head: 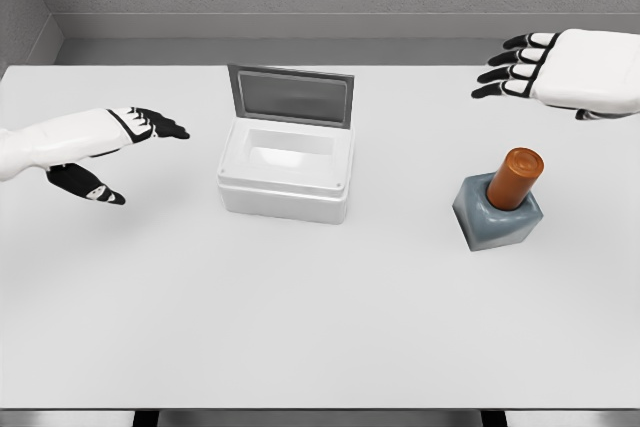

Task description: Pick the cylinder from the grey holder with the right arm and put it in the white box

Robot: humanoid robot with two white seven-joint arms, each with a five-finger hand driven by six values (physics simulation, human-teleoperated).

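Orange is the colour of the cylinder (514,177), which is seen at the right of the frame, stuck tilted in the grey holder (497,217). Nothing has been picked up yet. Left of it, near the middle, the white box (287,174) is found with its lid up. At the left edge, the left hand (120,147) is held flat. At the upper right, the right hand (560,69) is spread wide and empty. It should probably be lowered over the cylinder and closed.

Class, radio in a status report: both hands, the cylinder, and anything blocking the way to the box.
Left hand open, idle. Right hand open, above and behind the holder. Cylinder in holder, untouched. White box lid up, path clear.
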